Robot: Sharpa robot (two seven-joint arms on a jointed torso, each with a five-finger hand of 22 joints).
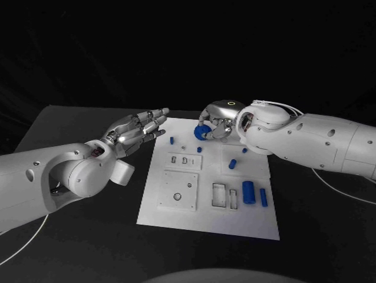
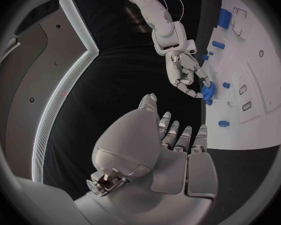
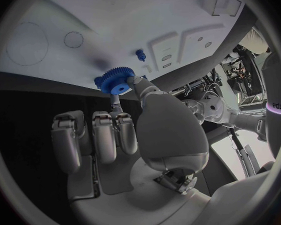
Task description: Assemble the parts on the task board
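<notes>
The white task board [image 1: 180,218] lies in the middle of the black table. My right hand [image 1: 220,119] hovers over its far edge and pinches a blue gear [image 1: 203,131] between thumb and a finger; the same gear [image 3: 115,80] sits at my fingertips above the board [image 3: 115,15] in the right wrist view. A small blue peg [image 3: 140,54] stands on the board just in front of it. My left hand [image 1: 141,131] is raised beside the board's far left corner, fingers straight and apart, holding nothing. From the left wrist view, the right hand [image 2: 185,72] grips the gear [image 2: 208,91].
Several blue parts stay on the board: small pegs [image 1: 172,140] [image 1: 199,150] [image 1: 233,164] near the far end and two cylinders [image 1: 248,190] [image 1: 263,197] at the right side. Rectangular recesses [image 1: 223,194] and a square plate [image 1: 178,191] occupy the near half.
</notes>
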